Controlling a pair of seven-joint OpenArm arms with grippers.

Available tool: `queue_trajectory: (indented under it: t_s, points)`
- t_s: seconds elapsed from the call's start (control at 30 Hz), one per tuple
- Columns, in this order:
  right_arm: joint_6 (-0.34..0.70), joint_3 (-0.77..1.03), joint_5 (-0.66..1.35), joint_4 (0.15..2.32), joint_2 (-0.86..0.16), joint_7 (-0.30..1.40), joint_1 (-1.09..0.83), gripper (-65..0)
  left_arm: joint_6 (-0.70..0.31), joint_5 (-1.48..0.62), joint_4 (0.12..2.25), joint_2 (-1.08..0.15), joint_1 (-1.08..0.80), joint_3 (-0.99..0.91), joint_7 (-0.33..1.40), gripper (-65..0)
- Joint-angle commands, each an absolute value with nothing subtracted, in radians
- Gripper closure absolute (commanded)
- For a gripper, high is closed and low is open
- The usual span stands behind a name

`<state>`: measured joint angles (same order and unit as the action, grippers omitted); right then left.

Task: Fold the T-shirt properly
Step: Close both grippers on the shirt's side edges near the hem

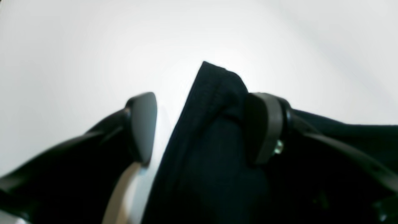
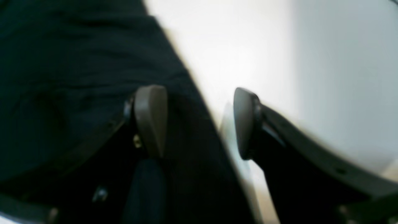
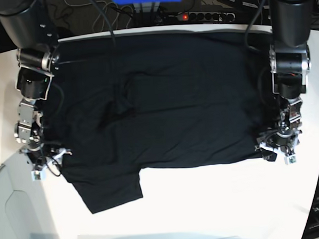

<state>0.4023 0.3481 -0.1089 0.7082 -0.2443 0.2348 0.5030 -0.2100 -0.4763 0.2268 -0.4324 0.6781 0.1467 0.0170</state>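
Overhead view: the large plain black short-sleeved cloth T-shirt [image 3: 158, 103] lies spread across the white table [image 3: 206, 202], filling the upper and middle frame. One sleeve sticks out at lower left. The near edge runs nearly straight across mid-frame, which suggests a first lengthwise fold may be in, though this cannot be confirmed. No print visible.

Left gripper [image 3: 277, 145], right of frame, sits at the shirt's side edge. In the left wrist view its jaws stand apart, with a raised ridge of black cloth [image 1: 205, 130] between them, touching one pad [image 1: 264, 127] only. Not clamped.

Right gripper [image 3: 44, 157], left of frame, is at the opposite side edge. Right wrist view is blurred; jaws apart, cloth edge [image 2: 186, 118] between the pads, no pinch.

Judgement: early stage. Side edges and sleeve remain to be folded in, then a crosswise fold.
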Motion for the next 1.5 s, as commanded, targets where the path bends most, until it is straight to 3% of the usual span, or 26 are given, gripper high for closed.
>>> queue_trajectory:
  t_s: [0.0,0.1,0.3,0.77,0.83,0.97,1.23,1.3,1.47]
  points:
    - [0.398,0.352,-0.102,0.722,-0.257,0.211,0.533,-34.6,-0.211,-0.481,0.228,-0.446,0.704,0.147,0.013,-42.5]
    - [0.398,0.352,-0.104,0.722,-0.259,0.211,0.53,-34.7,-0.211,-0.481,0.22,-0.446,0.704,0.145,0.013,-40.3]
    - [0.398,0.354,-0.104,0.719,-0.254,0.211,0.529,-34.7,-0.211,-0.486,0.214,-0.446,0.704,0.145,0.012,-21.6]
    - [0.4,0.351,-0.104,0.717,-0.206,0.104,0.558,-34.8,-0.211,-0.483,0.214,-0.446,0.704,0.148,0.016,-20.0]
    - [0.398,0.351,-0.104,0.696,-0.203,0.101,0.559,-34.8,-0.211,-0.483,0.214,-0.444,0.704,0.148,0.018,-16.4]
    - [0.397,0.355,-0.104,0.567,-0.209,0.094,0.604,-34.6,-0.211,-0.483,0.213,-0.444,0.704,0.148,0.021,-0.1]
    - [0.397,0.351,-0.105,0.464,-0.225,-0.013,0.604,-33.5,-0.211,-0.481,0.213,-0.444,0.704,0.148,0.022,0.0]
    - [0.403,0.349,-0.105,0.464,-0.225,-0.013,0.601,-29.0,-0.211,-0.481,0.213,-0.444,0.702,0.148,0.022,0.0]
    - [0.404,0.283,-0.105,0.467,-0.22,-0.018,0.599,-4.8,-0.209,-0.481,0.213,-0.444,0.688,0.148,0.021,0.0]
